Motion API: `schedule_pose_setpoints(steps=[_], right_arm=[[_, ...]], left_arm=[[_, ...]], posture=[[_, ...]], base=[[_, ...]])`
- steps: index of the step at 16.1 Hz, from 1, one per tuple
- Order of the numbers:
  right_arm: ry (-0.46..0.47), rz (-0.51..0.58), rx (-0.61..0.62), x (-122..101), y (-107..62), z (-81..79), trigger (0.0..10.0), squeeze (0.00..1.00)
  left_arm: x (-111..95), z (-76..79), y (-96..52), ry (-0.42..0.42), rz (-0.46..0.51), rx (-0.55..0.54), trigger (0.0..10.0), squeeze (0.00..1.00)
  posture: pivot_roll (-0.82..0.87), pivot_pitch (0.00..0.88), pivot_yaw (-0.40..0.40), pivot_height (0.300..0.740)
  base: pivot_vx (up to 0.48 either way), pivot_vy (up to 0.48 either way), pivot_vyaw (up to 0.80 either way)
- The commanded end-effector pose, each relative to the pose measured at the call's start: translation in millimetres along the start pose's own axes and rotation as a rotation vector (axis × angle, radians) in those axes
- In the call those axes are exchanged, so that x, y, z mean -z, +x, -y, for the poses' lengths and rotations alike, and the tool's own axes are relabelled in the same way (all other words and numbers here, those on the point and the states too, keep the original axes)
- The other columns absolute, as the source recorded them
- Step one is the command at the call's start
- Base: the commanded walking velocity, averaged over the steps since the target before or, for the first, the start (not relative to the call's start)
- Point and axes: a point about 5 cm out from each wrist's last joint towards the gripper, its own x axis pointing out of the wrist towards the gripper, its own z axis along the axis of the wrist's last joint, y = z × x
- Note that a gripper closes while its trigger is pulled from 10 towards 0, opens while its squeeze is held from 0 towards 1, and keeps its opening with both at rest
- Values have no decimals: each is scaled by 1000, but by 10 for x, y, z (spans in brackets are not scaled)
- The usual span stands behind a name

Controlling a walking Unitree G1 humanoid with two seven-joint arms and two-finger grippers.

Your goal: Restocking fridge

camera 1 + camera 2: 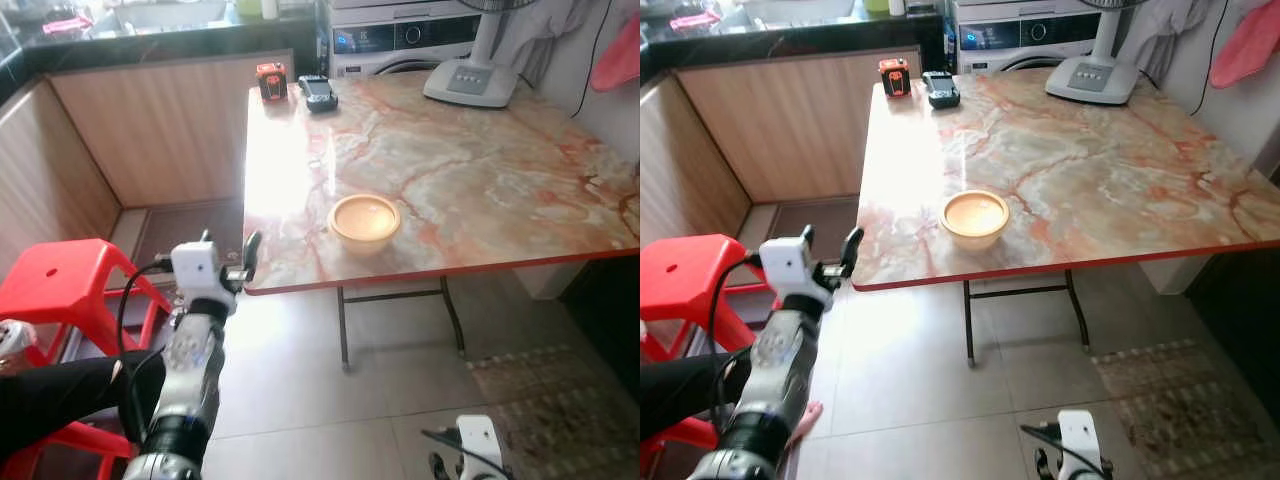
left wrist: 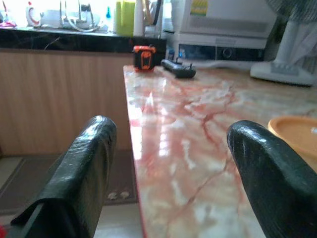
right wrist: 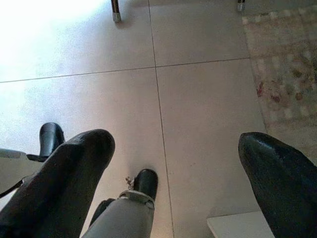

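The left gripper (image 1: 232,262) is held spread and empty at the table (image 1: 480,180) edge near a bowl (image 1: 364,220). The right gripper (image 3: 173,163), fingers parted, is seen over floor tiles (image 3: 208,99) in its wrist view.

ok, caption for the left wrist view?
Open left end effector at the marble table edge, orange bowl at the right.

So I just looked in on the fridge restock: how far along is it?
Nothing visible settles it. Done: unclear. In hand: the left gripper is raised, open and holding nothing, at the near corner of the marble table, beside a yellow bowl. The right gripper hangs open over the floor. This fits approaching the bowl or having just set it down.
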Motion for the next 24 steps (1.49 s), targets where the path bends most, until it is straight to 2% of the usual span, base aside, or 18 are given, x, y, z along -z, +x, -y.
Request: schedule_pose_setpoints(steps=[1, 4, 5, 7, 9, 12, 14, 16, 18, 22, 24], right_arm=[[14, -3, 11, 52, -7, -30, 10000, 0], [35, -19, 10, 102, -12, -61, 10000, 0], [24, -28, -2, 132, -15, -101, 10000, 0], [14, -28, 1, 160, -19, -133, 10000, 0], [-21, -23, 2, 163, -21, -138, 10000, 0], [63, -31, 47, 216, -37, -74, 10000, 0], [146, -40, 81, 254, -47, -45, 10000, 0], [146, -37, 72, 256, -46, -68, 10000, 0], [149, -39, 73, 265, -47, -81, 10000, 0], [194, -36, 85, 292, -54, -98, 10000, 0], [185, -37, 77, 290, -53, -100, 10000, 0]], left_arm=[[-37, -13, -39, 30, 5, 7, 10000, 0], [-7, 4, -126, 50, -4, 11, 10000, 0], [72, 116, -255, 74, -34, 80, 10000, 0], [113, 204, -417, 86, -57, 119, 10000, 0], [146, 282, -512, 116, -69, 164, 10000, 0], [45, 279, -407, 111, -27, 89, 10000, 0], [-68, 187, -306, 159, 9, 44, 10000, 0], [-132, 59, -262, 169, 18, -7, 10000, 0], [-148, 19, -247, 174, 20, -22, 10000, 0], [-146, 96, -199, 148, 1, 26, 10000, 0], [-149, 123, -191, 141, 1, 33, 10000, 0]], posture=[[-121, 0, 106, 740], [-133, 0, 121, 740], [-145, 0, 134, 740], [-162, 0, 137, 740], [-162, 0, 131, 740], [-94, 0, 126, 740], [-73, 0, 130, 740], [-74, 0, 131, 740], [-78, 0, 134, 740], [-91, 0, 149, 740], [-85, 0, 146, 740]], base=[[0, 0, 0], [0, 0, 0], [0, 0, 0], [0, 0, 0], [0, 0, 0], [0, 0, 0], [0, 0, 0], [0, 0, 0], [0, 0, 0], [63, 0, 0], [264, 0, 0]])
